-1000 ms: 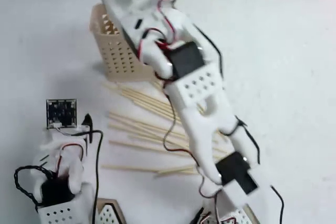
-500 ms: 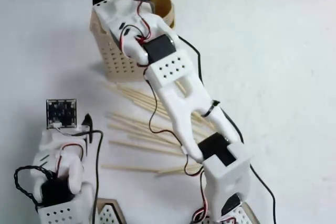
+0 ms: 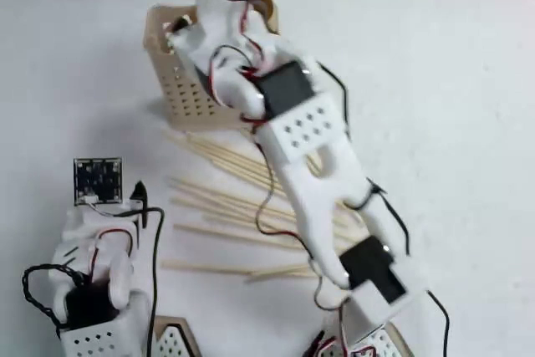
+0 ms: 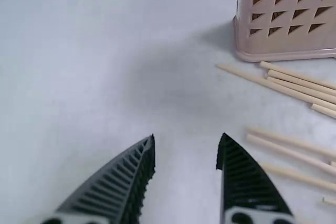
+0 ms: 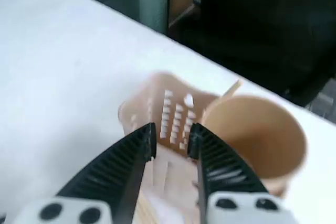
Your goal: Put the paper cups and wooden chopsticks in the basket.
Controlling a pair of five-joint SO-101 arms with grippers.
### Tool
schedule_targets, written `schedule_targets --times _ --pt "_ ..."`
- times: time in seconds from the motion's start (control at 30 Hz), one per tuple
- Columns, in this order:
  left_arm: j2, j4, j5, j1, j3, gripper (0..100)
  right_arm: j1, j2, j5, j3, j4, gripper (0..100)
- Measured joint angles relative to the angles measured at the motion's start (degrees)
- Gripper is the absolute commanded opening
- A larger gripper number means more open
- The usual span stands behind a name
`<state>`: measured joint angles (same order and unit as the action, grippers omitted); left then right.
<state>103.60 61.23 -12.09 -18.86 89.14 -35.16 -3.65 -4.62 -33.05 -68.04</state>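
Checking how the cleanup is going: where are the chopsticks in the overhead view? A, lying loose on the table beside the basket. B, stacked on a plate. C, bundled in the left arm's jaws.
A: the chopsticks lie scattered on the table beside the basket, while the left gripper has its jaws open and empty.

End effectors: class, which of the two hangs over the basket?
The right end effector, above the basket; the left end effector is over the table beside chopsticks.
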Motion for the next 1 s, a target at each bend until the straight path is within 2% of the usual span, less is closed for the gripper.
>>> schedule_targets --times 0.33,0.4,0.63,0.8,1.0 --pt "0.00 0.00 0.00 0.00 0.00 20 8.00 8.53 -0.09 -0.09 -26.81 10.1" --pt "0.00 0.00 0.00 0.00 0.00 20 9.67 8.79 -2.81 0.09 -29.27 10.1" --pt "0.00 0.00 0.00 0.00 0.00 20 16.79 14.07 -16.44 13.27 -30.15 12.4" --pt "0.00 0.00 0.00 0.00 0.00 20 18.73 15.82 -18.55 27.16 -30.07 23.2" --pt "0.00 0.00 0.00 0.00 0.09 20 19.78 12.92 -18.73 42.99 -20.66 23.5"
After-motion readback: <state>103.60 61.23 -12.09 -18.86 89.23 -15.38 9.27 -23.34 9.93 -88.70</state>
